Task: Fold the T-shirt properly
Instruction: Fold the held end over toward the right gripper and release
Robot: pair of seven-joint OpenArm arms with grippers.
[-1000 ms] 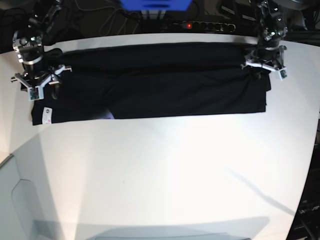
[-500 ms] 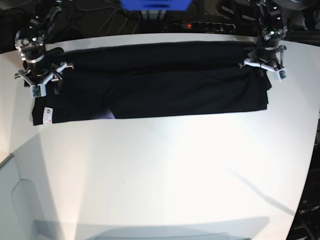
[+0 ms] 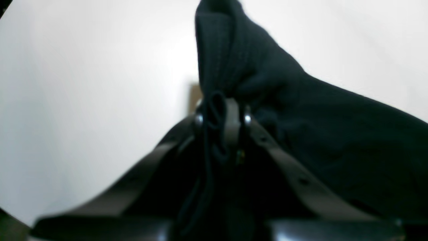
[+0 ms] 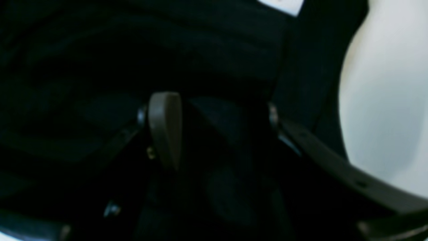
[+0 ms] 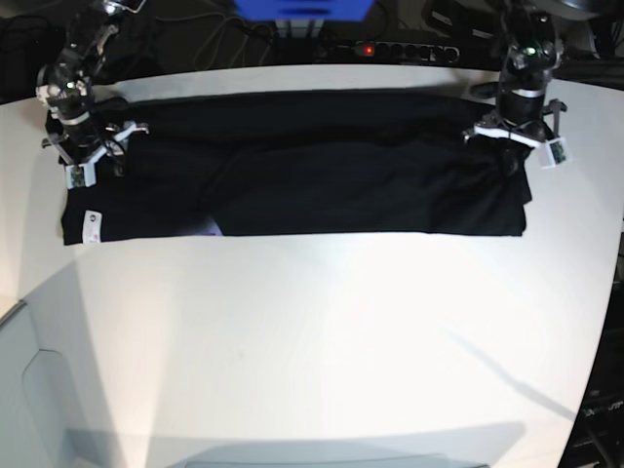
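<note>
The black T-shirt [image 5: 322, 175] lies as a long folded band across the far part of the white table [image 5: 322, 341]. A white label [image 5: 92, 224] and a small bluish patch [image 5: 210, 227] show at its near edge. My left gripper [image 5: 514, 144] is at the shirt's right end. In the left wrist view it [image 3: 221, 110] is shut on a bunched fold of the black cloth [image 3: 301, 127]. My right gripper [image 5: 86, 156] is at the shirt's left end. In the right wrist view it [image 4: 219, 113] is open over the cloth [image 4: 100, 67], with the label [image 4: 281, 5] beyond it.
A power strip with a red light [image 5: 390, 49] and a blue box [image 5: 302, 10] lie behind the table's far edge, among cables. The table's curved edge [image 5: 609, 322] runs down the right side.
My right gripper has moved down toward the table at the shirt's left end. My left gripper has shifted slightly nearer, and the shirt's right near edge has come a little nearer.
</note>
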